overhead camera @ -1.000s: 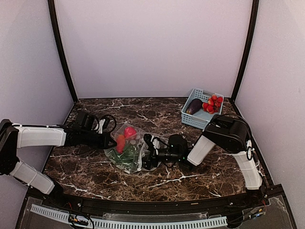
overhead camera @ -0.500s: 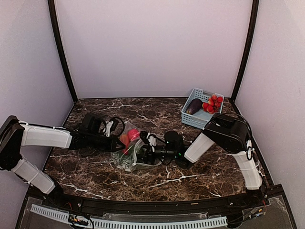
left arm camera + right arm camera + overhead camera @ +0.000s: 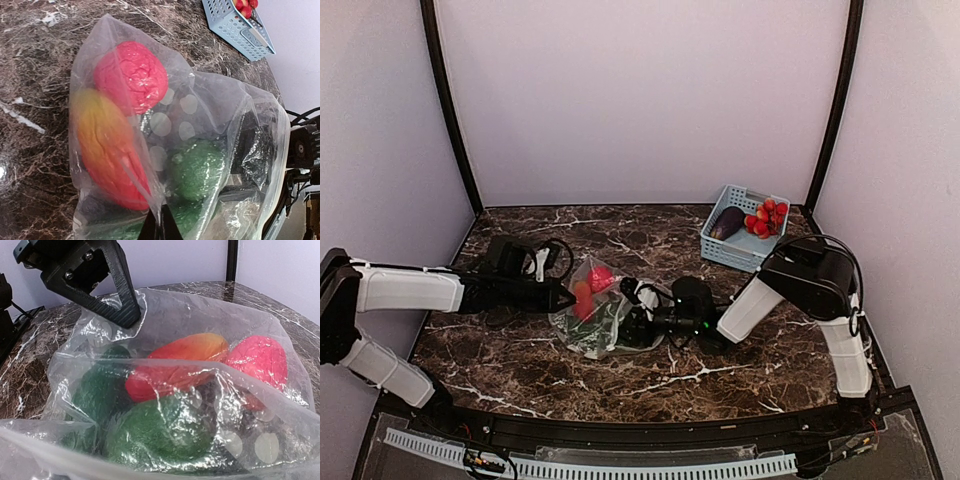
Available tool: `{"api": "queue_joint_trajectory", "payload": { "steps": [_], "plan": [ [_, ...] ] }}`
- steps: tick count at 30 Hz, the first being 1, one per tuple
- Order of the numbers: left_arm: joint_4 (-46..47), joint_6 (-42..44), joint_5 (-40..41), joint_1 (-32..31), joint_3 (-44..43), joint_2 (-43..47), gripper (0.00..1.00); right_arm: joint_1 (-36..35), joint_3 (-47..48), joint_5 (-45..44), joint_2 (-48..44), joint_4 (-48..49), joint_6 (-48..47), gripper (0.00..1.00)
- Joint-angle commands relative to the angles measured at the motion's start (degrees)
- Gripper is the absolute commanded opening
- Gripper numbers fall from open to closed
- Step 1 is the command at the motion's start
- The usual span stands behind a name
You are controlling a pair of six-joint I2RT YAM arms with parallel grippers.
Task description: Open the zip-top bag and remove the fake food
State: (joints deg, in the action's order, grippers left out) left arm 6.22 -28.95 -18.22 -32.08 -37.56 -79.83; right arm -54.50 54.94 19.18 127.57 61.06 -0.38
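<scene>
The clear dotted zip-top bag (image 3: 592,318) lies mid-table between my grippers. Inside it are a pink-red round piece (image 3: 131,75), an orange-red piece (image 3: 107,145) and green pieces (image 3: 197,170). They also show in the right wrist view, the green pieces (image 3: 160,432) nearest. My left gripper (image 3: 160,227) is shut on the bag's far lip; it shows in the right wrist view (image 3: 127,315). My right gripper (image 3: 635,325) is at the bag's right edge. The near lip (image 3: 150,465) runs into it and plastic hides the fingertips. The bag's mouth gapes open.
A light-blue slotted basket (image 3: 722,252) stands at the back right. It holds a dark purple eggplant (image 3: 725,222) and a cluster of red balls (image 3: 767,217). The basket also shows in the left wrist view (image 3: 235,27). Dark marble table, pale walls around.
The grippers closed in and bunched the bag up, then the right gripper drew back a little to the right. Both stayed on the bag.
</scene>
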Motion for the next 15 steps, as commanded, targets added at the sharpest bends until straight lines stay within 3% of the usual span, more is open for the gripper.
{"api": "queue_joint_trajectory", "payload": {
  "steps": [1, 11, 15],
  "plan": [
    [-2.26, 0.22, 3.52, 1.55, 1.65, 3.34, 0.01, -0.43, -2.70, -2.86, -3.85, -4.73, -2.65, 0.48],
    [-3.58, 0.45, 5.95, 2.87, 1.70, 4.33, 0.01, -0.21, -4.85, -5.05, -7.25, -12.42, -3.14, 0.49],
    [-3.04, 0.41, 5.47, 2.98, 1.62, 3.89, 0.01, -0.17, -4.61, -5.90, -7.04, -13.95, -3.64, 0.59]
  ]
}}
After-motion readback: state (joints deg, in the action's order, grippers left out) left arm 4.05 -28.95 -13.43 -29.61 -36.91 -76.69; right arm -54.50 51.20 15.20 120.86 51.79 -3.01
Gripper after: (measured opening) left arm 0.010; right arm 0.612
